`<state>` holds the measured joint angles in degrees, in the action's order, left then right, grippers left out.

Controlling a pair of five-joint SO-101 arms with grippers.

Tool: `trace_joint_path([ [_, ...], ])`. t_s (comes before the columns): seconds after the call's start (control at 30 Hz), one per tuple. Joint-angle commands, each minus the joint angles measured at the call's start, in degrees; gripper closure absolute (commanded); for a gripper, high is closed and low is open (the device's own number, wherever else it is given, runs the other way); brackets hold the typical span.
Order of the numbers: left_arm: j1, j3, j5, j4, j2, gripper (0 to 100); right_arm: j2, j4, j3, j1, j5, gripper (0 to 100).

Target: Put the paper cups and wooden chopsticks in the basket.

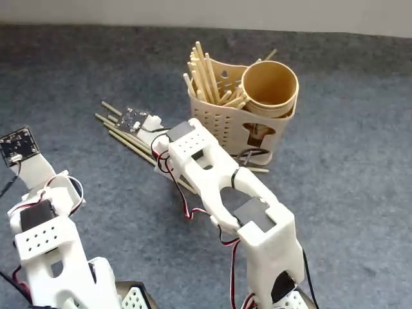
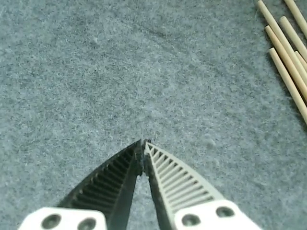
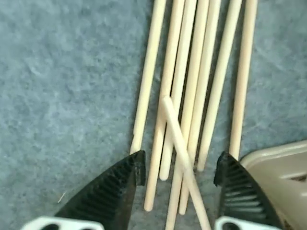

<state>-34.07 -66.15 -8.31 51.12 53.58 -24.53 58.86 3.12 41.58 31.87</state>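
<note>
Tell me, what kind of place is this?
Probably a robot practice table, not a kitchen: a grey felt mat covers it, and a white robot arm hangs over loose chopsticks, beside a basket holding paper cups.

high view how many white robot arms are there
2. The right white robot arm is over the loose wooden chopsticks beside the beige perforated basket; the left white robot arm stands at the near-left edge.
</note>
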Motion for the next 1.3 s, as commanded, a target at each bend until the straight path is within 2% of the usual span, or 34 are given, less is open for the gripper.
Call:
trace_joint_path([
  [0.0,-0.2,0.3,-0.3,-0.9,1.2,97,0.4,-4.1,2.4,-0.9,0.8,75.7],
  [0.13,-0.2,0.3,-0.3,-0.9,1.2,97,-0.6,-3.9,2.4,-0.9,0.8,77.9],
  [0.33,-0.2,0.2,-0.3,-0.9,1.2,97,-0.5,-2.2,2.8,-0.9,0.8,93.0],
  [0.47,-0.2,0.2,-0.3,-0.9,1.2,97,-0.3,-1.5,2.8,-0.9,0.8,98.8],
  [0.6,-0.2,0.2,-0.3,-0.9,1.2,97,1.6,1.5,2.9,-0.9,0.8,99.4],
  [0.87,-0.2,0.2,-0.3,-0.9,1.2,97,14.6,5.4,-1.1,-1.0,0.5,99.4],
  [1.27,-0.2,0.2,-0.3,-0.9,1.2,97,40.6,5.4,-13.5,-0.9,0.3,99.4],
])
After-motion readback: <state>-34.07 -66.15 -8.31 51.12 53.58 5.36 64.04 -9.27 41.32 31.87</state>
